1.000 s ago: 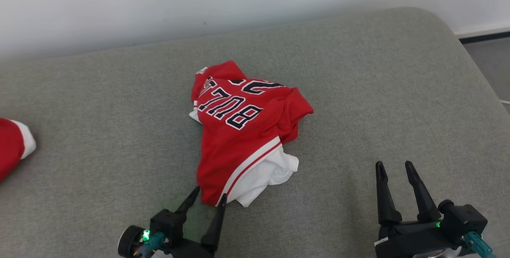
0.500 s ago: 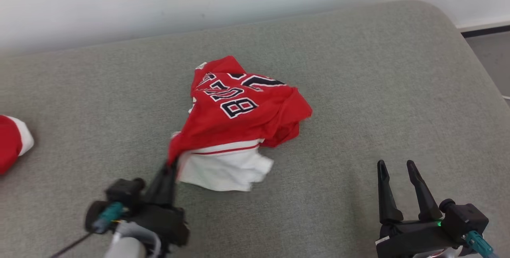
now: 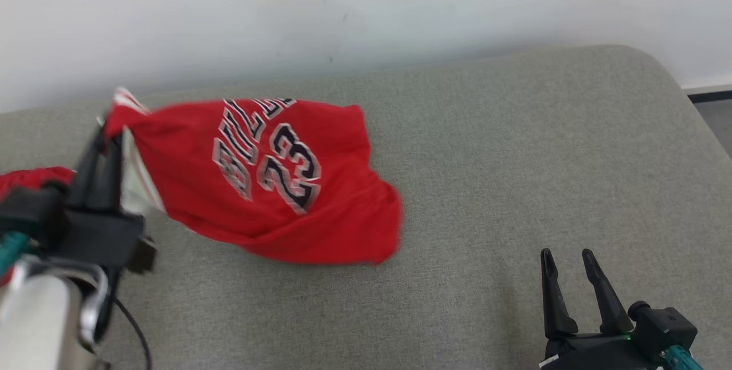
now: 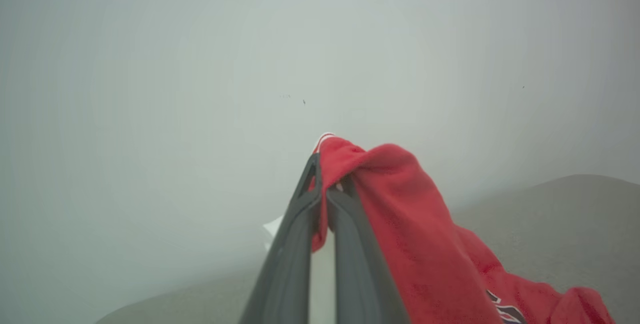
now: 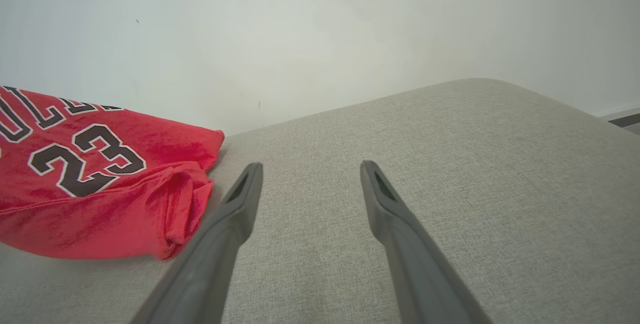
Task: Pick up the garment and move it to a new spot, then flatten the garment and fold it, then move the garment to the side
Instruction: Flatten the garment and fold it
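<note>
The garment [image 3: 274, 187] is a red jersey with dark white-edged lettering and the number 23. It hangs stretched from its upper left corner, lifted over the grey cushion [image 3: 514, 158]. My left gripper [image 3: 108, 138] is shut on that corner, at the left of the head view. In the left wrist view the garment [image 4: 415, 224] drapes right from the closed fingertips [image 4: 327, 189]. My right gripper [image 3: 566, 261] stands open at the lower right, nothing between its fingers. In the right wrist view the garment [image 5: 100, 174] lies left of the open gripper [image 5: 310, 169].
A second red cloth [image 3: 34, 178] shows at the far left, behind my left gripper. A white wall [image 3: 366, 10] runs behind the cushion. The cushion's rounded corner and a strip of floor [image 3: 715, 124] are at the right.
My left gripper closed on the garment's near hem, then swung up and left, dragging the garment off its heap and spreading it. The head camera shifted. The right gripper stayed open.
</note>
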### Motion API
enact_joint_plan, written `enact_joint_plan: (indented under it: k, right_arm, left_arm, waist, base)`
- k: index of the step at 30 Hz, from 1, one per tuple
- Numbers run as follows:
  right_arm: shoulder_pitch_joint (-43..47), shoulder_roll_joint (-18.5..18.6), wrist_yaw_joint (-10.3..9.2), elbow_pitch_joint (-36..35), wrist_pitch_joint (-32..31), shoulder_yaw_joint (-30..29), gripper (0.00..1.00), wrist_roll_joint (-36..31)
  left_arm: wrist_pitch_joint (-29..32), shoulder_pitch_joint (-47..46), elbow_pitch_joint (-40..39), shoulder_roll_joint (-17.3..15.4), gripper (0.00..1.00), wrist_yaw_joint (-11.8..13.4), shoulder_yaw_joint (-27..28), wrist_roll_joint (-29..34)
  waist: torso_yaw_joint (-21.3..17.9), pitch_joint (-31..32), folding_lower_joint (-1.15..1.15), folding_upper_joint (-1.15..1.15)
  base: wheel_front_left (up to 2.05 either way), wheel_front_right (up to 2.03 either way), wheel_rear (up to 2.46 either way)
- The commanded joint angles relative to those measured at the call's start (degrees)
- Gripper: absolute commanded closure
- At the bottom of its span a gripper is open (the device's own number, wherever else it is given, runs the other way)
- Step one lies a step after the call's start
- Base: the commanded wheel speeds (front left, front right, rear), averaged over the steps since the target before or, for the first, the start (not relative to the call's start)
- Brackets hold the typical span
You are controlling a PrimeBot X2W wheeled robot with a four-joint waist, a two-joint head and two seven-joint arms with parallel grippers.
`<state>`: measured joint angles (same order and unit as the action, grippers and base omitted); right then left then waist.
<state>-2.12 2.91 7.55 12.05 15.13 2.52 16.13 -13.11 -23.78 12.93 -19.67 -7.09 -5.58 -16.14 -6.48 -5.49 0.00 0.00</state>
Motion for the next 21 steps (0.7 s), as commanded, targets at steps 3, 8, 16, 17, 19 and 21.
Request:
enact_joint_plan:
  k: [3,8,16,17,19,21]
  right_arm:
    - [1.0,0.0,-0.12,-0.1,0.0,-0.2,0.0,0.4]
    - [1.0,0.0,-0.12,-0.4,0.0,-0.1,0.0,0.9]
    - [-0.4,0.0,-0.12,0.0,0.0,0.4,0.0,2.0]
    - [-0.6,0.0,-0.12,0.1,0.0,0.5,0.0,2.0]
    - [-1.3,0.0,-0.12,0.1,0.0,0.3,0.0,1.9]
    - [-1.9,0.0,-0.12,0.1,0.0,0.1,0.0,1.7]
  left_arm:
    - [3.0,-3.6,-5.3,-3.0,1.0,0.0,0.9,0.8]
    - [7.6,-6.6,-11.8,-5.3,1.0,-0.1,0.3,0.6]
    - [10.1,-3.9,-13.4,0.1,1.0,-0.2,-6.4,-0.7]
    - [9.8,-3.6,-12.7,1.4,1.0,-0.2,-7.6,-1.0]
    - [9.0,-3.4,-10.1,4.1,1.0,-0.3,-10.7,-1.1]
    - [7.8,-4.2,-6.9,6.8,1.0,-0.3,-13.8,-1.2]
  waist:
    - [0.7,1.3,0.0,0.0]
    - [0.5,1.2,0.0,0.0]
    - [-1.0,-0.2,0.0,0.0]
    - [-1.4,-0.6,0.0,0.0]
    - [-2.1,-1.2,0.0,0.0]
    - [-2.8,-1.9,0.0,0.0]
  base:
    - [0.0,0.0,0.0]
    - [0.0,0.0,0.0]
    - [0.0,0.0,0.0]
    - [0.0,0.0,0.0]
    - [0.0,0.0,0.0]
    - [0.0,0.0,0.0]
